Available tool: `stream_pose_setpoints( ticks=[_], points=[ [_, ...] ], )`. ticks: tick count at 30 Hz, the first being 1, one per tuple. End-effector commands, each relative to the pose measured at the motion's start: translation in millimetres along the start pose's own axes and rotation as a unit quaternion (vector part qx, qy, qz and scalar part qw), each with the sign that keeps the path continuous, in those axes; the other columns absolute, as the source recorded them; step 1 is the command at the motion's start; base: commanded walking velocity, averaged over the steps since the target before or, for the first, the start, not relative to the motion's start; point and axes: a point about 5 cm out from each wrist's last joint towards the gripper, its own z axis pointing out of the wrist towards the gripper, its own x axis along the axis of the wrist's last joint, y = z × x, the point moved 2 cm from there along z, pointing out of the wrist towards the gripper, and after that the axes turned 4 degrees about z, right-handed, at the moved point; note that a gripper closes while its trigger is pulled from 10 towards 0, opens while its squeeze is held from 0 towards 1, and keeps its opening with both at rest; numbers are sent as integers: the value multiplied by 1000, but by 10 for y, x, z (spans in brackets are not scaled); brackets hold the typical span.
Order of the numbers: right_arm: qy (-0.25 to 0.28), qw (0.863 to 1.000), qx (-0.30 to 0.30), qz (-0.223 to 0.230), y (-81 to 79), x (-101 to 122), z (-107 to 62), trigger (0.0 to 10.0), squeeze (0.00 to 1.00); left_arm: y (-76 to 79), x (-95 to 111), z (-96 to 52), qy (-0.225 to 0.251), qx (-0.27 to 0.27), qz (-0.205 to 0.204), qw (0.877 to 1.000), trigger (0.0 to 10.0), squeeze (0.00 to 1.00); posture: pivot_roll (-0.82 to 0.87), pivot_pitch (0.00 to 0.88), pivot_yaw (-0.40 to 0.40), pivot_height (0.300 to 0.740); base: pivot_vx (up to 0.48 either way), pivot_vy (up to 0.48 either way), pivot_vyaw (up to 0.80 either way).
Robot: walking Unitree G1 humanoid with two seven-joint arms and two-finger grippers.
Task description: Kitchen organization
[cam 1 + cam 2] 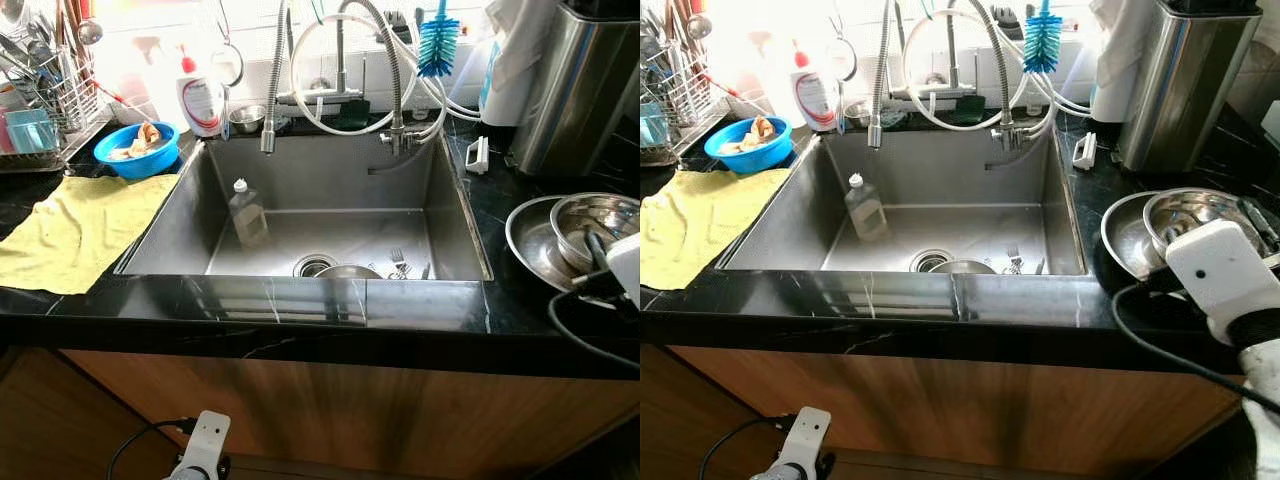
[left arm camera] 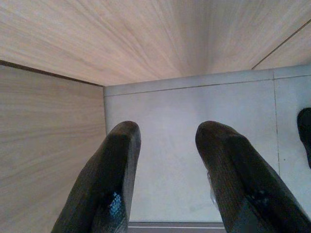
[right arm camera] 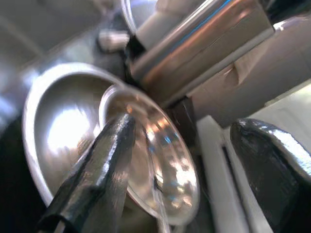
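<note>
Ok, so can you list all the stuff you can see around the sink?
sink: one, steel, set in the black counter
bottle: one, clear, standing in the sink
cutlery: a few pieces, silver, by the drain
cloth: one, yellow, left of the sink
blue bowl: one, behind the cloth
brush: one, blue, hanging by the tap
steel bowls: two, nested, right of the sink
right gripper: open, over the steel bowls
left gripper: open, hanging low by the cabinet

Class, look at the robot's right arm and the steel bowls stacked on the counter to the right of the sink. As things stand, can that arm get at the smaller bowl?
Probably yes. The right pincer is open and hovers right at the smaller bowl, which sits nested in the larger bowl, with one finger at its rim. Nothing lies between them.
</note>
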Motion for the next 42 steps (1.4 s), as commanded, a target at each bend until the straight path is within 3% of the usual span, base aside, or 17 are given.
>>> stream_pose_setpoints(
  ticks=[1,3,10,22,38,39,40,42],
  points=[
    [-15,1000,14,0,-45,-23,-15,10000,0,-33,-49,-11,-5,-1,15,1000,10000,0,-243,0,101,740,0,0,0],
    [-21,999,18,19,-60,-16,-22,10000,0,-29,-55,-12,-5,-1,15,1000,10000,0,-243,0,99,740,0,0,0],
    [-62,997,38,21,-98,-37,-25,10000,0,-20,-62,-13,-6,-2,14,1000,10000,0,-244,0,92,740,0,0,0],
    [-159,986,42,-21,-21,-211,-84,10000,0,-16,-46,-10,-5,-1,9,1000,10000,0,-251,0,87,740,0,0,0],
    [-194,980,27,-47,48,-257,-107,9843,0,-15,-38,-8,-5,0,10,1000,10000,0,-249,0,87,740,0,0,0],
    [-191,980,26,-49,49,-249,-103,941,0,-15,-37,-8,-4,-1,10,1000,10000,0,-250,0,88,740,0,0,0],
    [-188,981,25,-51,50,-236,-95,0,0,-14,-36,-7,-4,-1,11,1000,10000,0,-248,0,87,740,0,0,0],
    [-187,981,24,-49,48,-229,-91,0,0,-15,-36,-7,-4,-1,11,1000,10000,0,-247,0,87,740,0,0,0]
  ],
)
